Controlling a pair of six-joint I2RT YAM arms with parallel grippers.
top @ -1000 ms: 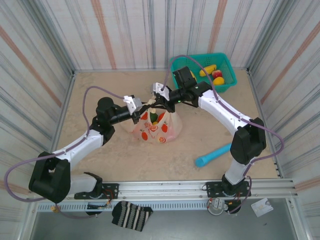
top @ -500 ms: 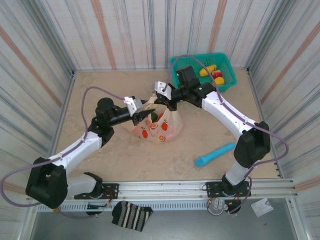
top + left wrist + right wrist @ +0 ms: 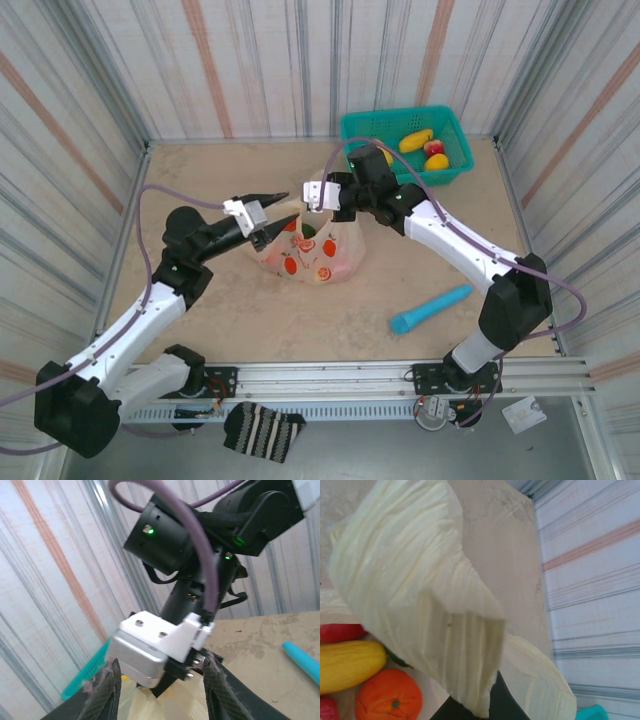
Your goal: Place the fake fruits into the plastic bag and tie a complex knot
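The plastic bag [image 3: 318, 256], cream with red citrus prints, sits mid-table with fake fruits inside: an orange [image 3: 387, 700], a yellow piece [image 3: 347, 665] and a red piece [image 3: 340, 632]. My right gripper [image 3: 308, 199] hangs over the bag's top, shut on a folded cream handle [image 3: 420, 590]; its dark fingers [image 3: 470, 707] are mostly hidden by the plastic. My left gripper [image 3: 272, 218] is just left of the bag, open, with nothing between its fingers [image 3: 107, 690]. It faces the right gripper's white mount [image 3: 160, 642]. More fake fruits [image 3: 428, 150] lie in the basket.
A teal mesh basket [image 3: 370, 125] stands at the back right against the wall. A blue cylindrical stick [image 3: 430, 308] lies front right of the bag. Corrugated walls close in three sides. A striped cloth [image 3: 262, 432] hangs off the front rail.
My left gripper opened, let go of the bag's handle and drew back to the left. The right gripper stayed shut on its handle and turned and shifted slightly right and back over the bag.
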